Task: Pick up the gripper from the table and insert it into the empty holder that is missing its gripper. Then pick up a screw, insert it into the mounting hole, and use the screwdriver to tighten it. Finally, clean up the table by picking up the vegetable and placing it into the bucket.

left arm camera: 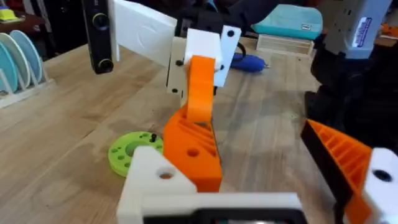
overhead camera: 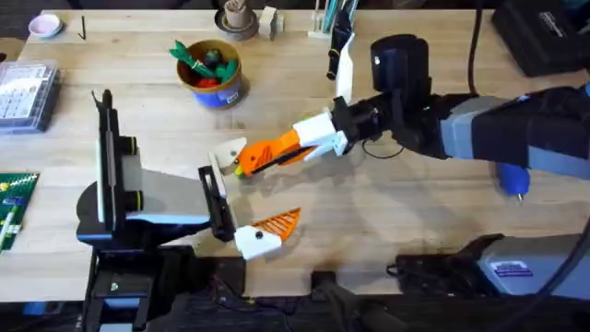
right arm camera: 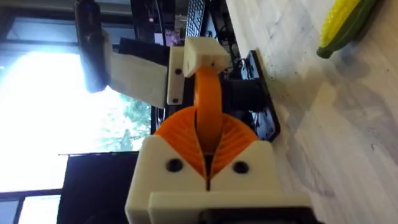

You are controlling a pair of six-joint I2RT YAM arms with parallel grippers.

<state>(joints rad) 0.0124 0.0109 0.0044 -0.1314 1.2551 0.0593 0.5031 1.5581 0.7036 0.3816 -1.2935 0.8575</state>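
My right gripper (overhead camera: 281, 148) reaches in from the right, shut on the loose orange gripper (overhead camera: 253, 160) and holding it against the plain white holder (overhead camera: 224, 155). That holder is one finger of my open left gripper (overhead camera: 258, 189), whose other finger carries an orange tip (overhead camera: 279, 222). From the left wrist, the orange gripper (left arm camera: 194, 149) sits against the holder (left arm camera: 152, 180). On the table lies the yellow vegetable (right arm camera: 345, 25). At the back stands the bucket (overhead camera: 214, 76), with green and red toy vegetables inside. The blue screwdriver (overhead camera: 513, 180) lies at the right, partly under my right arm.
A clear parts box (overhead camera: 23, 88) and a green board (overhead camera: 14, 198) sit along the left edge. A pink dish (overhead camera: 44, 26) and a cup (overhead camera: 237, 18) stand at the back. A flat green disc (left arm camera: 127, 152) lies near the holder.
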